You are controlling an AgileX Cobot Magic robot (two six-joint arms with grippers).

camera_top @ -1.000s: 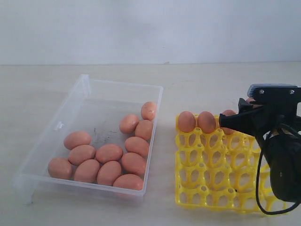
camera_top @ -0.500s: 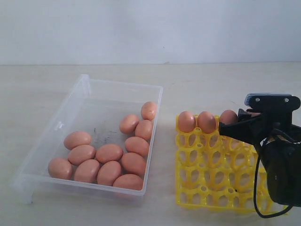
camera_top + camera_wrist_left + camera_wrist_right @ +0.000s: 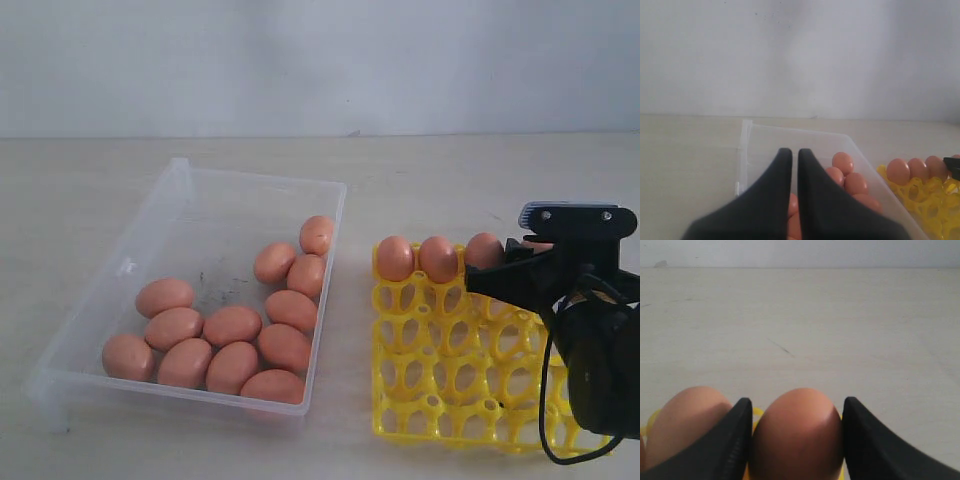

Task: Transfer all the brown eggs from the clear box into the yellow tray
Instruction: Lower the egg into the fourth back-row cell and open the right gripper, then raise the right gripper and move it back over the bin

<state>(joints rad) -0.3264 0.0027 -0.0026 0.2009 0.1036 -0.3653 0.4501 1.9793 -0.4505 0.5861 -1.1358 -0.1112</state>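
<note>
Smooth orange-brown oval eggs [image 3: 232,325]: twelve in clear plastic box [image 3: 255,178], left; three in yellow lattice tray [image 3: 432,402], far row; fourth egg [image 3: 797,440] clasped at its middle by right hand [image 3: 796,401]. Left hand [image 3: 795,155] near-closed, empty. Light, brittle, slick.

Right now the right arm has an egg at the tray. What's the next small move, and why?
Probably open the right gripper. It clamps a brown egg low at the yellow tray, level with the neighbouring egg in that row, so it looks seated and ready to release.
</note>
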